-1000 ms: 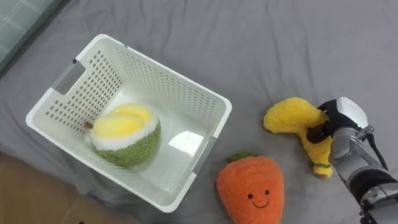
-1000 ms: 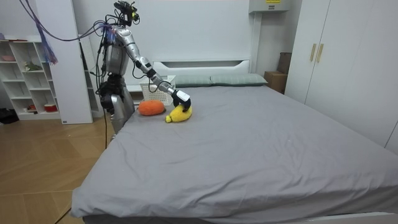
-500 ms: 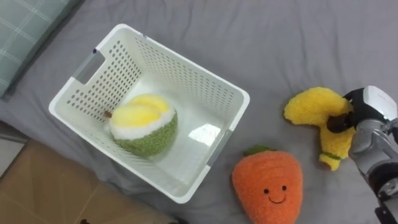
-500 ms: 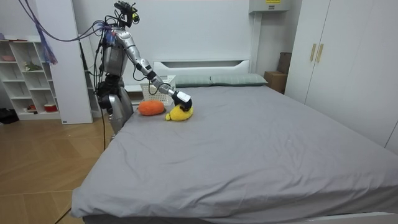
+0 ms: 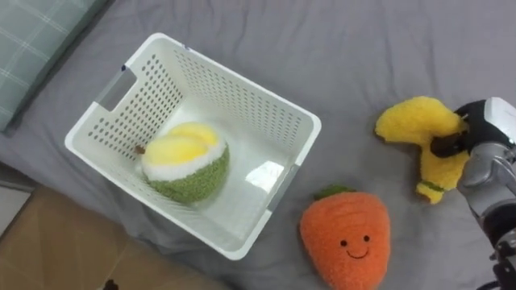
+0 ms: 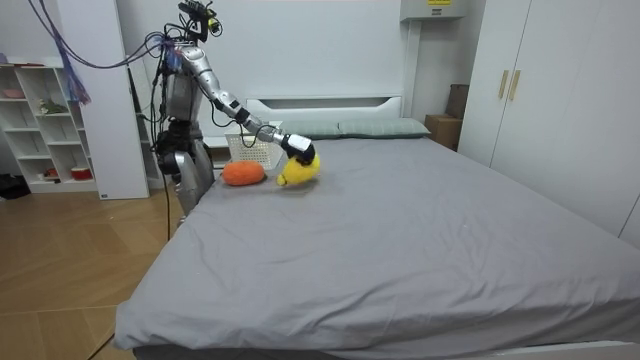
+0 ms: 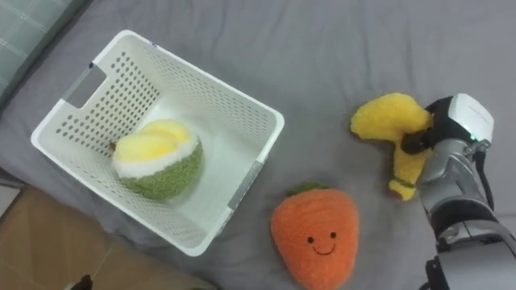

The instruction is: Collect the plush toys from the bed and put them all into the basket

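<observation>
**Banana toy gripped to the right of the basket**

The right robot hand (image 5: 488, 133) is closed around a yellow plush banana (image 5: 413, 127), with its dark thumb pressed into the toy's middle. The banana sits well to the right of the white basket (image 5: 251, 101), beyond its near right corner (whether it clears the sheet, I cannot tell). The basket stands on the grey bed (image 5: 339, 48). A round green and yellow plush toy (image 5: 185, 165) lies inside it, against the near wall. A plush carrot (image 5: 345, 242) with a smiling face lies on the bed just beside the basket's near right corner, between the basket and the banana. A checked pillow (image 5: 32, 48) lies past the basket's far left side. In the room view the robot stands at the bedside by the basket, its right arm stretched out over the bed.
</observation>
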Robot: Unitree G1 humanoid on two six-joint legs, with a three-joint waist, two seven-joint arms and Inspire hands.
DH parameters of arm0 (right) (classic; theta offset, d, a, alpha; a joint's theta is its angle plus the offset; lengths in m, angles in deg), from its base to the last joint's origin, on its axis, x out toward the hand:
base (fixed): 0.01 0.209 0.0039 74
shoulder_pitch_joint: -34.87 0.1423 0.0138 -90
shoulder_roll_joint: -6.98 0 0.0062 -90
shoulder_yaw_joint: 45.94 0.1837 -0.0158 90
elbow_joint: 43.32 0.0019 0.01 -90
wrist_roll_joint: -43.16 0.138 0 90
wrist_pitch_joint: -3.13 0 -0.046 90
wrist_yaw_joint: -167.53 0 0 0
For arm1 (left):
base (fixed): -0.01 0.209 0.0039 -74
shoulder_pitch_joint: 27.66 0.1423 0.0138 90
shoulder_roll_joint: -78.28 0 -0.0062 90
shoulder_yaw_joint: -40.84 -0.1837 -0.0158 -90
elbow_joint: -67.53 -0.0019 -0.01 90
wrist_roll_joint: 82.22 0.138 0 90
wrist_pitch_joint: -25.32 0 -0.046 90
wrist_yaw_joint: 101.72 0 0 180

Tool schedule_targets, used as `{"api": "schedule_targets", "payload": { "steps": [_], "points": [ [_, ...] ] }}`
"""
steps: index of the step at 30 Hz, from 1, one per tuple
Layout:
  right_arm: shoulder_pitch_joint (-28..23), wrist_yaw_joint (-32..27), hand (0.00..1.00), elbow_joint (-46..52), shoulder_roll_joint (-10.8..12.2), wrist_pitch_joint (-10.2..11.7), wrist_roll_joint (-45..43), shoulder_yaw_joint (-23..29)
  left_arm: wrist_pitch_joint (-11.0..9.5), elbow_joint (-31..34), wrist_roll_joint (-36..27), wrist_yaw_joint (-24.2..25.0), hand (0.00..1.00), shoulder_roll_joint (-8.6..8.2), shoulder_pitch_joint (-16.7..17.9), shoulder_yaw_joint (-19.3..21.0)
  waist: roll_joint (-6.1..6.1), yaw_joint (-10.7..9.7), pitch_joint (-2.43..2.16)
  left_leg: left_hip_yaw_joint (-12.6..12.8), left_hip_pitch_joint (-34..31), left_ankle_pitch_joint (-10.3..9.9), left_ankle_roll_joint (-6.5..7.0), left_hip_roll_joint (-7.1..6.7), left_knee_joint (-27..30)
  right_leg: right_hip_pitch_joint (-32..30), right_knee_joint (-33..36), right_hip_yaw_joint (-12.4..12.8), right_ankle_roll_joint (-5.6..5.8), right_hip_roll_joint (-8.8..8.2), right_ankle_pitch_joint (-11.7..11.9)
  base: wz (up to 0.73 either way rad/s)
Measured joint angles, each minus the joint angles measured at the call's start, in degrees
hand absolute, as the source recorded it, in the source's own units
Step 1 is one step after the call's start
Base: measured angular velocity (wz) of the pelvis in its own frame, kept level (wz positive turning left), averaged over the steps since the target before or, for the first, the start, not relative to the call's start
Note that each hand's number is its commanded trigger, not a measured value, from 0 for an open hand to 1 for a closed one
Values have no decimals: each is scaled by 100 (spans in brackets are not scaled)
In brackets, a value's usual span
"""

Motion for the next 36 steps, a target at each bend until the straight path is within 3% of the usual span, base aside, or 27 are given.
{"api": "schedule_targets", "payload": {
  "steps": [4,7,10,13,18,22,26,33,36],
  "points": [
    [-180,81,100,715,10,-47,125,-16,-66,63,-78,0,0,54,61,6,-158,-156,-111,100,577,-2,0,6,-158,552,-124,32,33,13,-20,-7],
    [-457,256,100,1508,17,-229,78,-14,-68,239,-27,-1,0,-21,250,173,-243,-240,-166,146,936,-5,3,11,-300,817,-135,114,69,19,-50,-9],
    [-839,341,100,2406,20,-267,64,23,-67,281,-20,-16,0,-56,430,395,-275,-293,-196,190,1195,-50,31,31,-359,1051,-191,177,67,87,-55,-14],
    [-1063,558,100,2893,32,-279,24,53,-53,287,-23,-23,0,-60,636,507,-270,-398,-198,181,1435,-68,39,19,-351,1313,-210,192,78,90,-62,1],
    [-1300,765,100,3630,36,-293,-87,122,-44,390,4,-20,0,-72,783,641,-249,-385,-202,196,1574,-69,41,14,-348,1441,-213,265,87,100,-67,-2],
    [-1589,961,100,4355,60,-289,-297,121,-43,389,-19,-19,0,-143,801,636,-140,-383,-177,192,1701,-99,59,-2,-362,1589,-261,308,118,105,-88,-1],
    [-1698,1205,100,5100,299,-478,-554,111,7,410,-11,-13,0,-214,807,747,-109,-377,-190,277,1751,-109,63,6,-451,1584,-270,352,132,108,-97,-7],
    [-1693,1405,100,5717,313,-527,-558,87,26,441,101,-17,0,-231,737,828,-112,-237,-190,291,1814,-146,82,11,-472,1610,-274,363,143,101,-94,-2],
    [-1693,1618,100,5955,555,-551,-822,77,26,421,165,-11,0,-251,756,846,-110,-239,-187,293,1821,-148,82,11,-472,1609,-270,370,144,99,-93,-2]
  ]
}}
